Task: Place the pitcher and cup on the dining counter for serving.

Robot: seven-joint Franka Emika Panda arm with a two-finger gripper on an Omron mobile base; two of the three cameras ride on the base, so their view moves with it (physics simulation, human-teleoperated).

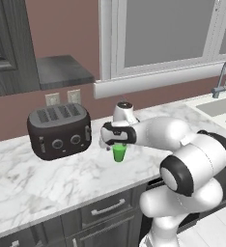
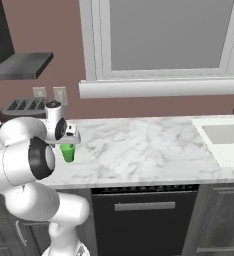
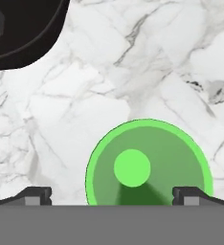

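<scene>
The small green cup [image 1: 119,153] [image 2: 68,153] stands upright on the marble counter [image 1: 47,178] that has the toaster and the window. My gripper [image 1: 116,144] [image 2: 68,144] hangs just above it, pointing straight down. In the hand view I look into the cup [image 3: 150,165] from above. My gripper [image 3: 113,196] is open there. The left fingertip [image 3: 37,195] stands clear of the cup, and the right fingertip [image 3: 188,195] is over the cup's rim. The pitcher and the dining counter are out of view.
A dark toaster [image 1: 59,130] [image 2: 24,107] [image 3: 18,28] sits left of the cup, close by. A sink [image 1: 221,106] [image 2: 224,137] with a faucet [image 1: 222,77] lies far right. Wall and window sill [image 2: 159,89] bound the back.
</scene>
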